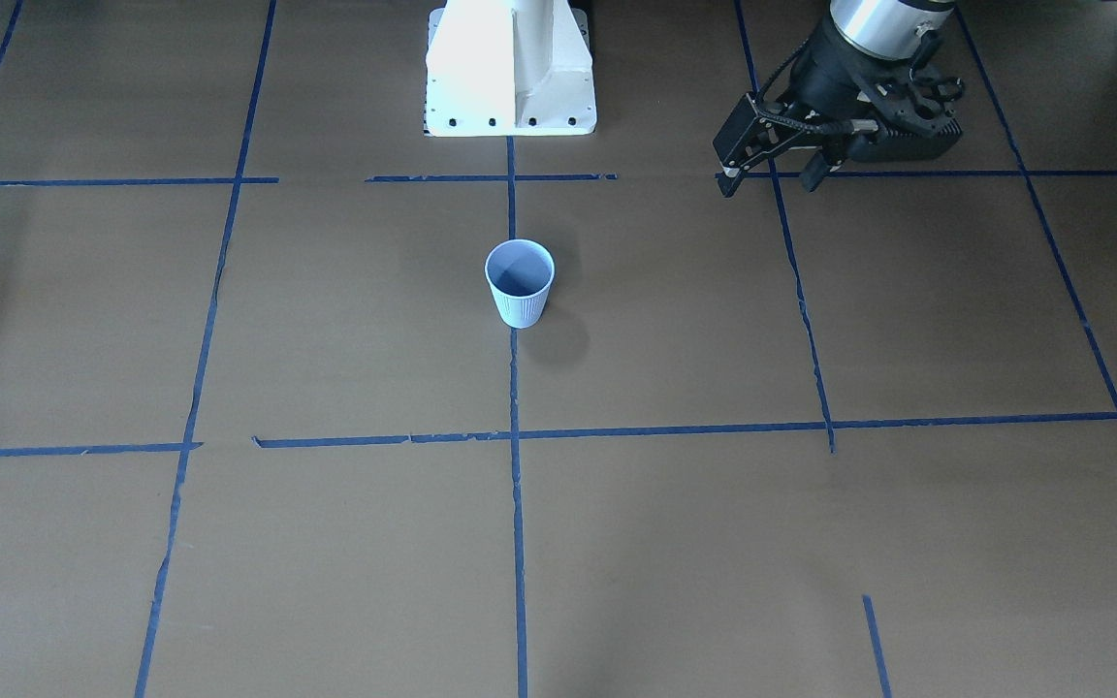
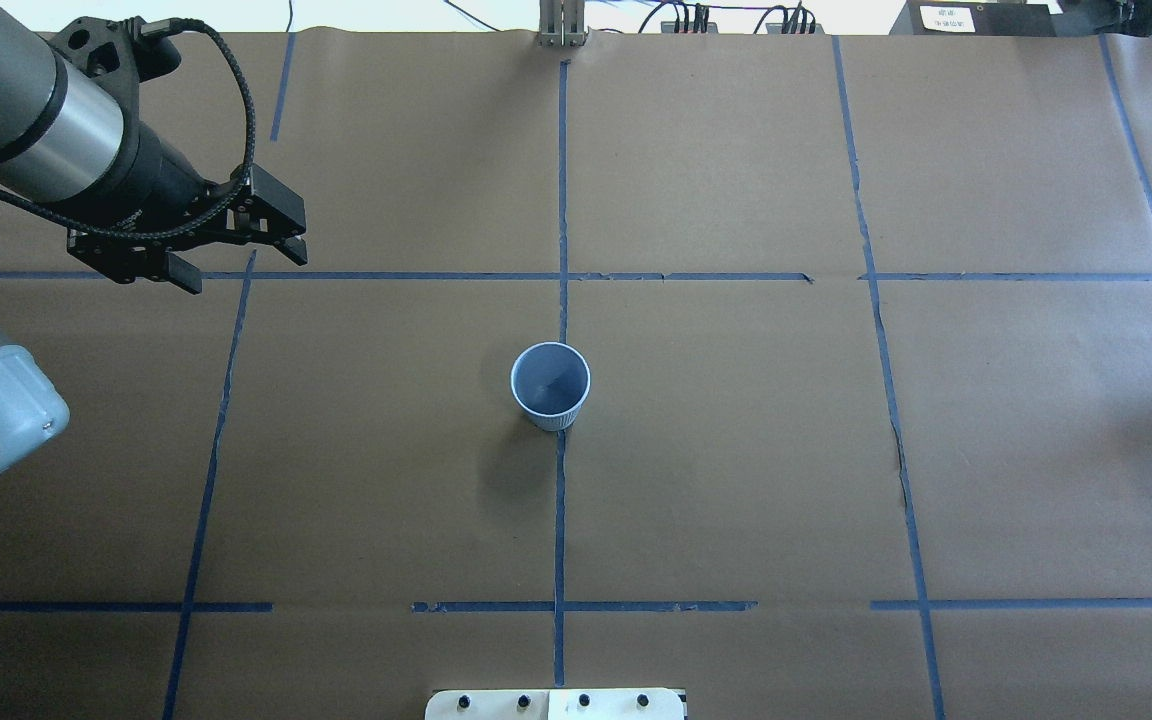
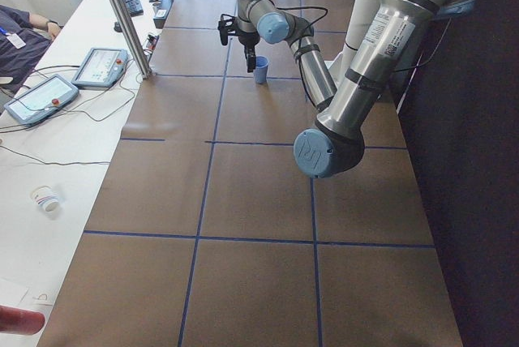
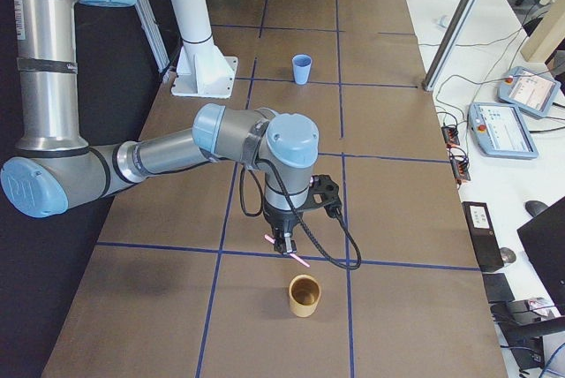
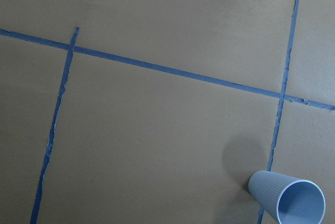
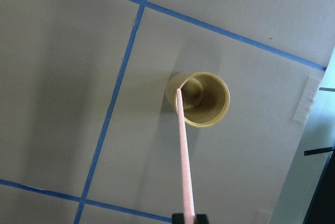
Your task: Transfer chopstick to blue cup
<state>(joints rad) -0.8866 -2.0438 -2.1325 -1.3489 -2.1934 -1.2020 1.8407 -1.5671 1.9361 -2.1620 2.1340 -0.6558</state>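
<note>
chopstick (image 6: 183,150) near end cut off, btm edge

The blue cup (image 2: 550,385) stands mid-table (image 2: 736,470) — the chopstick (image 6: 184,156) near another cup (image 6: 201,99), well apart rightward.

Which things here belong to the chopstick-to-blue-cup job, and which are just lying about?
Job: chopstick, in the right gripper; blue cup, upright and empty.
Lying about: gold cup; handheld controllers; small paper cup on a side table.
</note>
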